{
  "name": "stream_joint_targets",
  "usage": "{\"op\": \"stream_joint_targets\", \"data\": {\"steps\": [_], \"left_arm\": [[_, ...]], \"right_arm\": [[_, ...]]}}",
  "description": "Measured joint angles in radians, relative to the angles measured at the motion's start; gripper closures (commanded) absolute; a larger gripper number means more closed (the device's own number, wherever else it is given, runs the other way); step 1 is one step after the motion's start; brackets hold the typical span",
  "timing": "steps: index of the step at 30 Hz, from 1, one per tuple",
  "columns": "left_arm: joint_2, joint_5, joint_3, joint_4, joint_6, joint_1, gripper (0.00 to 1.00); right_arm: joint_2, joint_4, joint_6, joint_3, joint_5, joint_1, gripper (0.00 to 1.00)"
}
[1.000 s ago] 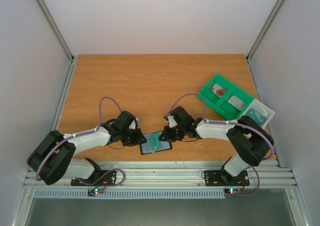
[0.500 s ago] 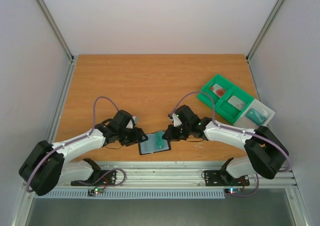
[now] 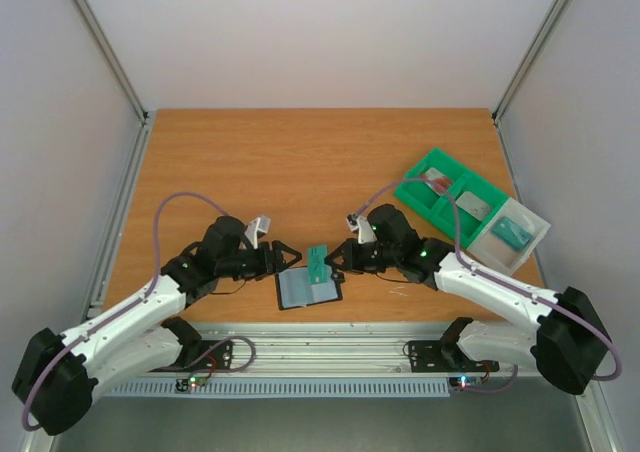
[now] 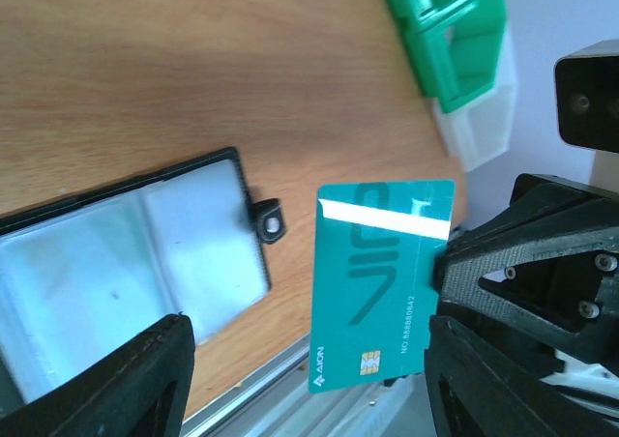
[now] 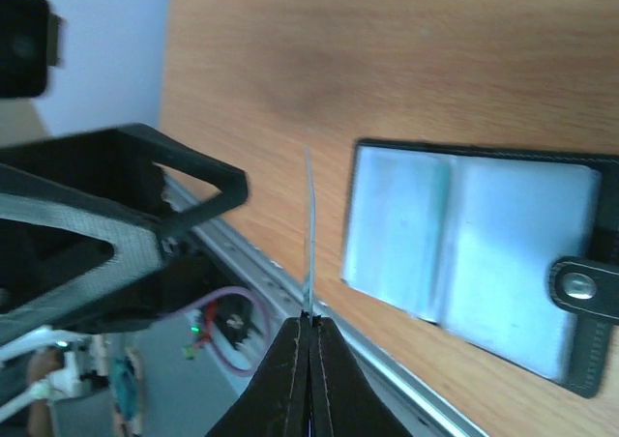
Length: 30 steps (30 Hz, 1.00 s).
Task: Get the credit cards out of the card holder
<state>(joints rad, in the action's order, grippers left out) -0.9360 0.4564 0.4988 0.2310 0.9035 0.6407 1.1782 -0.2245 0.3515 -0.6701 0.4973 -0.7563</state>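
The card holder (image 3: 298, 290) lies open near the table's front edge, black-rimmed with pale grey-blue pockets (image 4: 126, 263) and a snap tab (image 5: 580, 287). My right gripper (image 3: 336, 260) is shut on a teal card (image 3: 318, 262) with a gold chip, holding it on edge just above the holder's right part. The left wrist view shows the card's face (image 4: 382, 282); in the right wrist view it is a thin edge (image 5: 309, 234) rising from my shut fingertips (image 5: 309, 326). My left gripper (image 3: 290, 256) stands open left of the card, touching nothing (image 4: 305, 326).
A green compartment tray (image 3: 450, 197) with a red item and a pale grey card stands at the right. A white tray (image 3: 515, 234) with a teal item adjoins it. The aluminium rail (image 3: 330, 347) runs just below the holder.
My left gripper has opened and risen. My right gripper has lifted the teal card off the holder and turned it upright.
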Motion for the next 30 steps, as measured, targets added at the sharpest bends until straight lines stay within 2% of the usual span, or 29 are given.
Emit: {"op": "stream_joint_targets", "data": {"steps": [6, 13, 19, 20, 25, 30], "left_arm": [[0.061, 0.044, -0.058, -0.146, 0.087, 0.000, 0.41], [0.088, 0.086, -0.108, -0.301, 0.168, 0.000, 0.61], [0.116, 0.098, -0.145, -0.393, 0.207, 0.000, 0.96], [0.120, 0.098, -0.151, -0.401, 0.219, -0.001, 0.99], [0.172, 0.100, -0.161, -0.452, 0.230, 0.000, 0.99], [0.210, 0.102, -0.172, -0.460, 0.225, 0.000, 1.00]], "right_arm": [[-0.089, 0.063, 0.087, 0.000, 0.010, 0.000, 0.99], [-0.100, 0.186, 0.173, 0.023, 0.048, 0.000, 0.99], [-0.096, 0.277, 0.230, 0.060, 0.077, 0.000, 0.99], [-0.096, 0.285, 0.234, 0.062, 0.081, 0.000, 0.99], [-0.091, 0.305, 0.246, 0.076, 0.087, 0.007, 0.98], [-0.092, 0.330, 0.231, 0.074, 0.110, 0.007, 0.77]]}}
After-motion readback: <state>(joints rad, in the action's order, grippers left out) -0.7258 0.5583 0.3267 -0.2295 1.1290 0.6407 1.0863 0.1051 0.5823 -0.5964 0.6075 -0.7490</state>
